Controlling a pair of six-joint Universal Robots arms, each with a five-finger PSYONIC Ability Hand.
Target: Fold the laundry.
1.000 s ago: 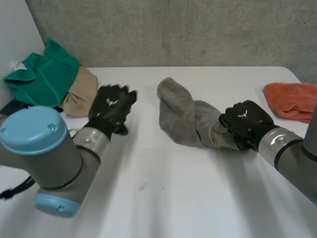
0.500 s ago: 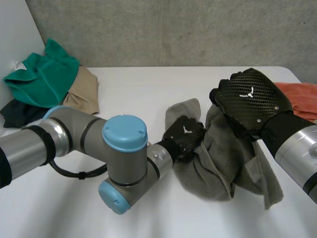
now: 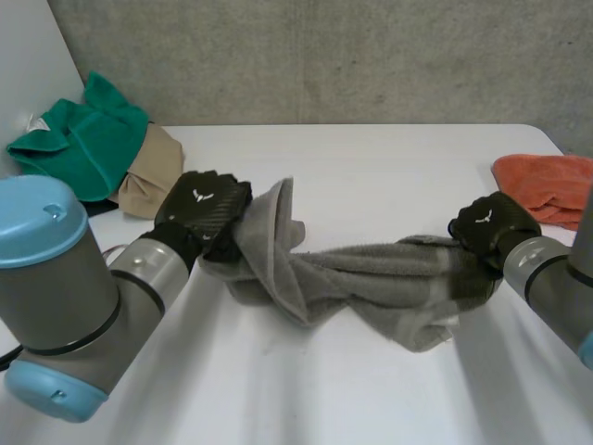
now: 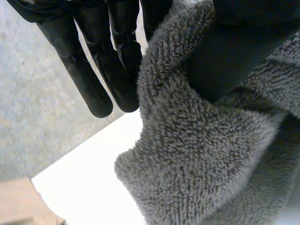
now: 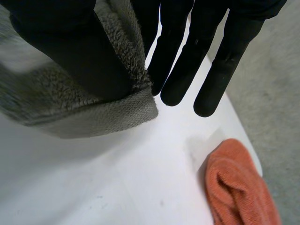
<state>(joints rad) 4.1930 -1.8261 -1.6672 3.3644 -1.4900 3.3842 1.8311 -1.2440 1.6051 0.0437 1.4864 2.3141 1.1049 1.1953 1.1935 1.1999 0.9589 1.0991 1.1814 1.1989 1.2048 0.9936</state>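
Left hand (image 3: 206, 206): pinching grey terry towel (image 3: 361, 273), left end
Right hand (image 3: 491, 229): pinching right end
Risk: slipping out of shallow pinches, twisted middle

I've got both arms stretched forward with the hands well apart. The left arm (image 3: 83, 297) ends in the left hand (image 3: 206, 206), back of the hand up. Its thumb (image 4: 234, 51) pinches one end of the grey towel (image 3: 371, 273), and the free fingers (image 4: 89, 70) are straight. The right arm (image 3: 556, 287) comes in low. The right hand (image 3: 489, 228) is also back up, with its thumb (image 5: 70, 47) clamped on the towel's other end and its outer fingers (image 5: 213, 56) extended.
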